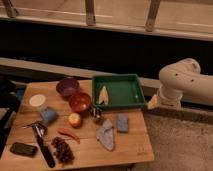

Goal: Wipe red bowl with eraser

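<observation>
The red bowl stands on the wooden table, just right of and nearer than a dark purple bowl. The eraser, a flat black block, lies at the table's front left corner, beside a black-handled utensil. The white arm shows, bent at the right beyond the table's edge. The gripper itself shows only partly in this view. Nothing touches the bowl or the eraser.
A green tray holding a pale yellow item sits at the back right. The table also carries a white lid, blue cup, apple, red chili, grapes, blue sponge and grey cloth.
</observation>
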